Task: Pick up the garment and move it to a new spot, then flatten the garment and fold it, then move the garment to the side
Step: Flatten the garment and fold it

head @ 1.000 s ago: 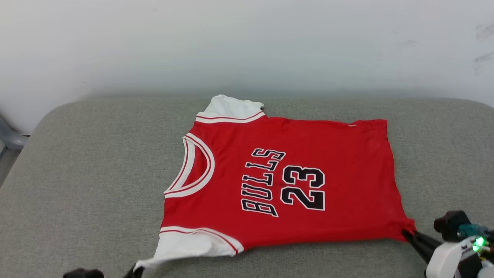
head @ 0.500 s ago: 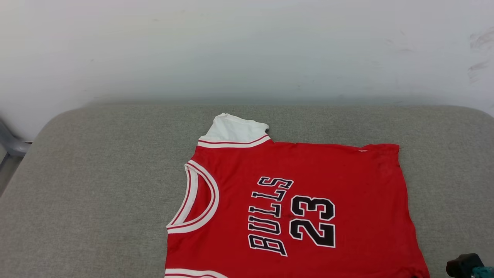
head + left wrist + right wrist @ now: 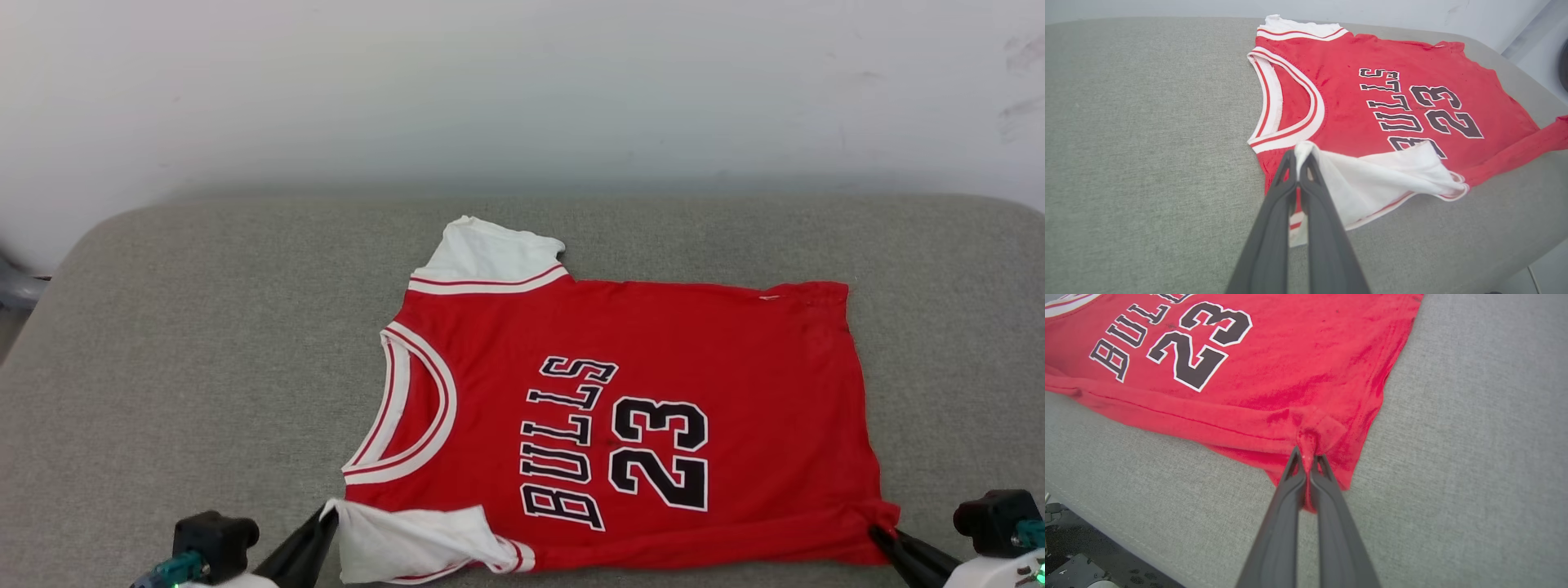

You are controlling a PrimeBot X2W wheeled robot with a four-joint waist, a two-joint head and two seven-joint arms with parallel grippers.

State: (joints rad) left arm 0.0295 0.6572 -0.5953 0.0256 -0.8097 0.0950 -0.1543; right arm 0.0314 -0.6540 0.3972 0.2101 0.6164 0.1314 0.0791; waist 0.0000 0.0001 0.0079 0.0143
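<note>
Jaws clamp one garment [image 3: 735, 351] at two spots — left on its white sleeve [image 3: 408, 543], right on its hem corner [image 3: 873, 523].

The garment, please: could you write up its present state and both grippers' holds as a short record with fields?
garment: red jersey, front up, spread on grey padded surface
near sleeve: white, lifted and turned inward toward the chest
far sleeve: white, lying flat
left gripper: shut on near sleeve's tip
right gripper: shut on near hem corner
fold: not yet done
</note>
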